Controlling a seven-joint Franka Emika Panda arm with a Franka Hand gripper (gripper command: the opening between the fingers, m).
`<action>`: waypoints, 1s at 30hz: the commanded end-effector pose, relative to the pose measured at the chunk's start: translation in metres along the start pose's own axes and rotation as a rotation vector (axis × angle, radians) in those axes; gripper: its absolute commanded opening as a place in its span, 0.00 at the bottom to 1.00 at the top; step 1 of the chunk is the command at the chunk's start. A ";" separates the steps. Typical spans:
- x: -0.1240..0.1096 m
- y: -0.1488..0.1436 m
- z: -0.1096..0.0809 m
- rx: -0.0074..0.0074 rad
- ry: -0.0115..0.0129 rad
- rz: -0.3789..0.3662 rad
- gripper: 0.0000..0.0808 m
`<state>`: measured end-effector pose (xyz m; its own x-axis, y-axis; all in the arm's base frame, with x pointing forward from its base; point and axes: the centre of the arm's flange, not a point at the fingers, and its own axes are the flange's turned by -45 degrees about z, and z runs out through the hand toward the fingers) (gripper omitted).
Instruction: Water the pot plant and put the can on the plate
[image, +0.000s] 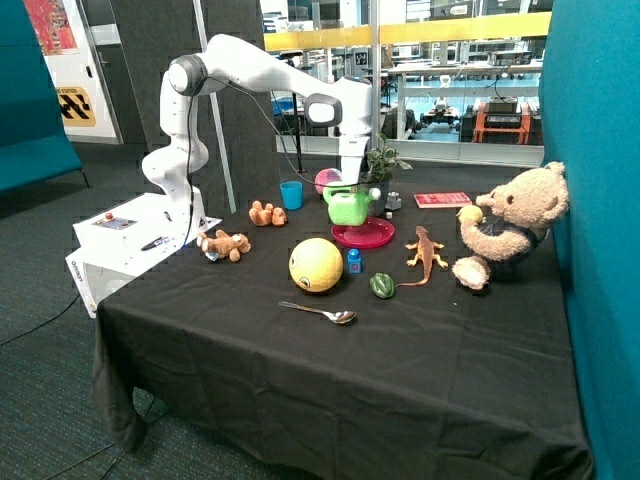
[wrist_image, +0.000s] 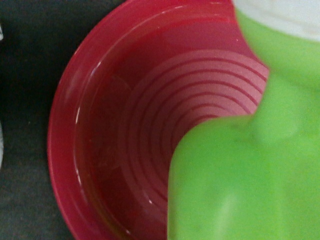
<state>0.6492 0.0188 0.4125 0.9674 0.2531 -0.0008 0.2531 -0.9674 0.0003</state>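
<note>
green can (wrist_image: 240, 170) covered the right part of the wrist view, held just above the pink plate (wrist_image: 100, 150) beside the pot plant (image: 382, 160); gripper (image: 352, 186) grip could not be told; placing apparently remained.

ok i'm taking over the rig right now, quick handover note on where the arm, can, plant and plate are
Gripper: down at the can's handle; whether it grips cannot be seen.
Can: right over the plate, at or just above its surface; the wrist view shows the plate's ribbed centre directly beneath it.
Pot plant: upright just behind the can, beside the red book.
Done: can brought to the plate. Whether the plant was watered cannot be seen.
Left: confirm the can is seated, release, retract.
</note>
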 end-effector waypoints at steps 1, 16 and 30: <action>0.011 0.000 0.012 0.0003 0.0008 -0.012 0.00; 0.018 -0.005 0.025 0.0003 0.0008 -0.031 0.00; 0.021 0.001 0.036 0.0003 0.0008 -0.016 0.00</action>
<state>0.6660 0.0256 0.3836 0.9610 0.2764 -0.0006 0.2764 -0.9610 0.0005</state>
